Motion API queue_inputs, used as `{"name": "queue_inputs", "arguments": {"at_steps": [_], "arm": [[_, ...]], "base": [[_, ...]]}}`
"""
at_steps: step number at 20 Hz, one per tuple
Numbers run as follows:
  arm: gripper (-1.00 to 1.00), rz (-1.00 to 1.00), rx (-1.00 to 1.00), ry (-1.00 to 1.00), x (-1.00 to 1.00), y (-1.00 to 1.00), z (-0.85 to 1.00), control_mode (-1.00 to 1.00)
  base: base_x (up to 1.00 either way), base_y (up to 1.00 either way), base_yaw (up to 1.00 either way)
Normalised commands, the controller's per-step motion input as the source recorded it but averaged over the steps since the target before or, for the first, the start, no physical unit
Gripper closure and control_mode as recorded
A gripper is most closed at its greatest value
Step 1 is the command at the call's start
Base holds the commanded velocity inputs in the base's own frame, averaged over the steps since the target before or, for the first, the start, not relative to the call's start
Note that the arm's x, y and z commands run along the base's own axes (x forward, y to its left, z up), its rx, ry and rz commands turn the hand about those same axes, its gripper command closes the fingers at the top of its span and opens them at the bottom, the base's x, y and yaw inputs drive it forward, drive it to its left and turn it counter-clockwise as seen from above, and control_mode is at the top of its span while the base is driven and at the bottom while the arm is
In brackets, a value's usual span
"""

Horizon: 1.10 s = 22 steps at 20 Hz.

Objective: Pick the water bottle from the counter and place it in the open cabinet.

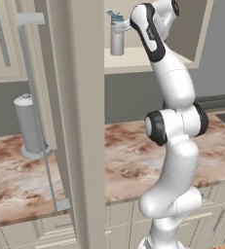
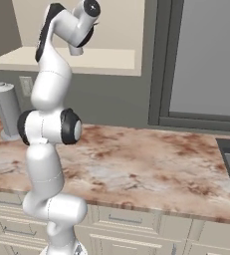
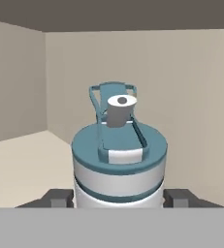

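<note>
You had the water bottle [image 3: 118, 160] upright inside the open cabinet [image 1: 148, 58], gripper [image 3: 118, 197] closed around it; better to lower it gently, then release.

grey water bottle [image 3: 118, 181], teal cap; pinkish-brown marbled counter [image 2: 146, 159]

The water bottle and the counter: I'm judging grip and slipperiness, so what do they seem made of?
The water bottle looks like brushed grey metal with a matte teal plastic-looking cap, though the render leaves it open. The counter looks like polished pinkish-brown marble, going by its veined blotches.
</note>
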Motion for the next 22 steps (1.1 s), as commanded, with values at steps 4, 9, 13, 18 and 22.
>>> {"name": "queue_inputs", "arguments": {"at_steps": [4, 9, 13, 18, 22], "arm": [[1.00, 0.00, 0.14, -0.01, 0.00, -0.19, -0.34, -1.00], [1.00, 0.00, 0.00, 0.00, 0.00, 0.00, 0.00, -1.00], [-1.00, 0.00, 0.00, 0.00, 0.00, 0.00, 0.00, -1.00], [-1.00, 0.00, 0.00, 0.00, 0.00, 0.00, 0.01, -1.00], [-1.00, 0.00, 0.00, 0.00, -0.07, 0.00, 0.30, -1.00]], "base": [[0.00, 0.00, 0.00], [0.00, 0.00, 0.00], [0.00, 0.00, 0.00], [0.00, 0.00, 0.00], [0.00, 0.00, 0.00]]}}
